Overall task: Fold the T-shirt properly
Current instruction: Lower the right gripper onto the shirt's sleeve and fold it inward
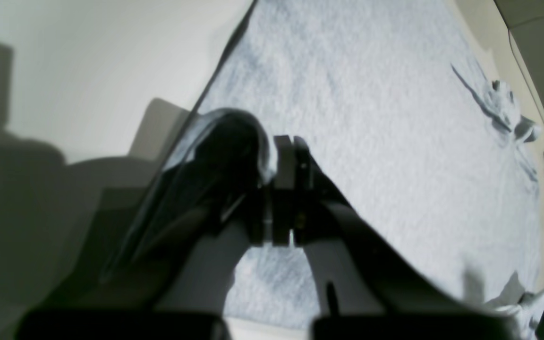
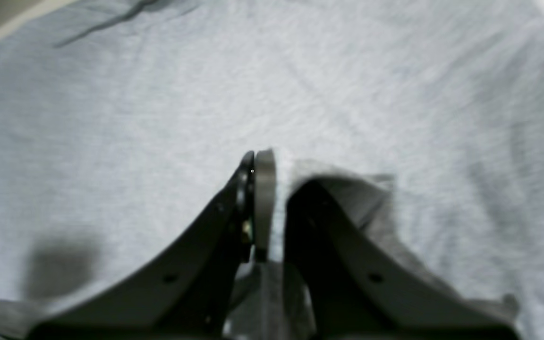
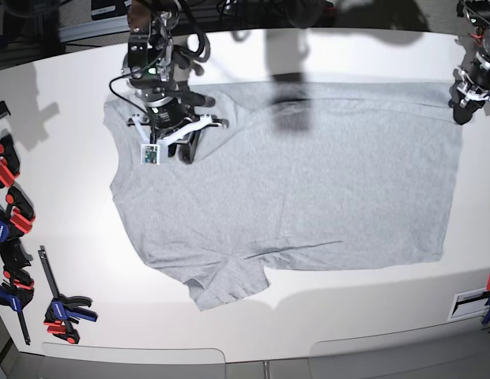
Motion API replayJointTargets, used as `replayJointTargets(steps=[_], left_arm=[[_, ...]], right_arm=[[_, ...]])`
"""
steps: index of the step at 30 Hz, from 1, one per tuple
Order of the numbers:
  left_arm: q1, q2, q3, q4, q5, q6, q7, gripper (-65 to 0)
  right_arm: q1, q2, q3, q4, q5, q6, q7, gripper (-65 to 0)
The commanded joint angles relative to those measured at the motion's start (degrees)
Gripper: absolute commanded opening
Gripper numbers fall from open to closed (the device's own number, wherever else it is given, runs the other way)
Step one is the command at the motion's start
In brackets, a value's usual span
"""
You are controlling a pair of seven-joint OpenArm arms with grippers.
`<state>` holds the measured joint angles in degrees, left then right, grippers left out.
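both pincers gripping the far edge, the first fold under way

the large light heather-grey short-sleeved cotton t-shirt (image 3: 292, 174) lies mostly flat on the white desk (image 3: 63, 118), plain side up, w/ one sleeve toward the near edge and the hem on the side of the left arm. red-and-black bar clamps (image 3: 16, 260) sit apart at the desk's side, not in play.

the right pincer (image 2: 276, 198) is pressed together on a tuck of grey cloth near the far shoulder/sleeve; fabric bunches over one finger (image 2: 265, 203) in the wrist view. the left pincer (image 1: 288, 189) is shut on the shirt's edge at the far hem corner, cloth wrapped round one jaw.

why so: holding the 2 far corners prob. lets both arms lift and carry that edge over together, keeping the fold straight.

pose: right arm reaches in from the far side, wrist angled down over the shoulder; left arm sits low at the desk's far corner, mostly out of the base view.
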<state>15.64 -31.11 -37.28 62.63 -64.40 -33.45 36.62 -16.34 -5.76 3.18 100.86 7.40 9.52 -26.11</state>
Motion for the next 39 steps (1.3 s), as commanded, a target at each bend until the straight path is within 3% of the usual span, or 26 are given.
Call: replayJointTargets(steps=[1, 23, 24, 27, 28, 30, 32, 36, 39], left_arm=[[-0.85, -1.44, -0.61, 1.01, -1.18, -0.59, -1.31, -65.0], [-2.97, -1.44, -0.61, 1.01, 4.24, -0.37, -1.53, -65.0], [-2.95, -1.44, -0.61, 1.01, 4.57, -0.37, -1.53, -65.0], [-2.95, -1.44, -0.61, 1.01, 4.57, -0.37, -1.53, -65.0], [-2.95, -1.44, -0.61, 1.01, 4.55, -0.39, -1.53, -63.3], [-2.95, -1.44, -0.61, 1.01, 4.55, -0.39, -1.53, -52.5], [-2.97, -1.46, -0.61, 1.01, 4.57, -0.39, -1.57, -46.5], [-2.97, -1.62, -1.20, 1.03, 4.59, -0.44, -1.62, -46.0], [-2.82, -1.62, -4.07, 1.66, 4.61, -1.53, -0.90, -46.0]], right_arm=[[0.48, -0.13, -0.04, 0.90, -0.15, -0.35, 2.01, -65.0], [2.56, -0.13, -0.04, 0.90, -0.31, 1.05, 2.14, -65.0], [2.54, -0.15, -0.04, 0.90, -0.72, 1.22, 2.12, -60.9], [2.54, -0.15, -0.04, 0.87, -2.23, 2.45, 2.16, -31.7], [2.54, -0.15, -0.04, 0.87, -2.62, 2.40, 2.23, -28.3], [2.54, -0.11, -0.04, 0.87, -2.75, 2.36, 3.28, -28.3], [2.93, -0.11, -0.04, 0.90, -2.78, 2.38, 4.76, -28.4], [5.05, -0.11, 0.00, 1.03, -6.91, 2.23, 3.96, -28.4], [5.53, -0.11, 1.25, 3.30, -8.96, 0.02, 0.68, -28.7]])
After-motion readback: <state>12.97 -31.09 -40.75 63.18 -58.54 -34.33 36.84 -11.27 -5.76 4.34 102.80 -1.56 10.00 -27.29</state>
